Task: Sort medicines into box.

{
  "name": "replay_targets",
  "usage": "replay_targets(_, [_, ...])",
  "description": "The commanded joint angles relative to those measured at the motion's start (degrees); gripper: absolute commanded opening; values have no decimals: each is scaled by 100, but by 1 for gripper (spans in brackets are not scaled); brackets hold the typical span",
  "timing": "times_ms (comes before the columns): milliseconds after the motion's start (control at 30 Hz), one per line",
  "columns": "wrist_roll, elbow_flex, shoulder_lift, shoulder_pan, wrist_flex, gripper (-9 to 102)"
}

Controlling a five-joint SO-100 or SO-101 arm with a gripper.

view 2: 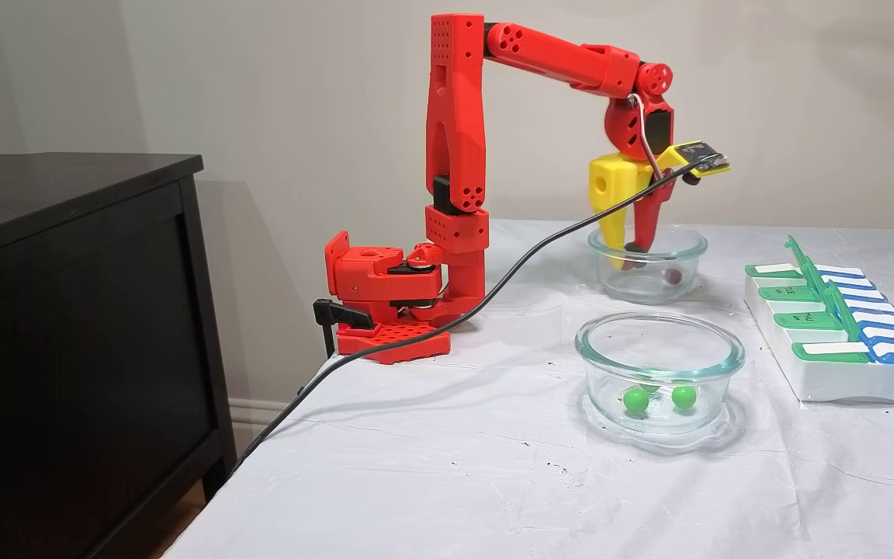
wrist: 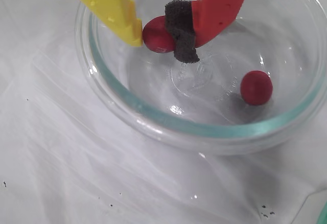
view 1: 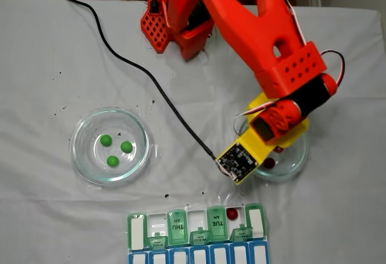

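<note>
End effector (wrist: 166, 36), one yellow and one red finger with a black foam pad, closed on a small dark red round medicine ball (wrist: 156, 35) inside a round clear glass dish (wrist: 168, 124), presumably to lift it for sorting. A second dark red ball (wrist: 256, 87) lies loose in that dish, near the fingers. Green-lidded rectangular pill organiser box (view 1: 181, 228), one red ball (view 1: 232, 213) in an open compartment, stands apart on the white-covered table (view 1: 54, 210); three bright green balls (view 1: 113, 160) wait in another glass dish (view 1: 81, 158).

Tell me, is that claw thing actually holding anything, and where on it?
Yes: the end effector pinches a dark red ball across its sides, yellow finger against padded red finger, inside the glass dish.
</note>
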Motion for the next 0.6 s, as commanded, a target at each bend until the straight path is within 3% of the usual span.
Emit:
replay_targets(0, [-79, -606, 677, -35, 114, 0])
replay_targets(267, [-123, -1731, 756, 26, 1116, 0])
replay_targets(567, [-281, -3032, 431, 492, 1310, 0])
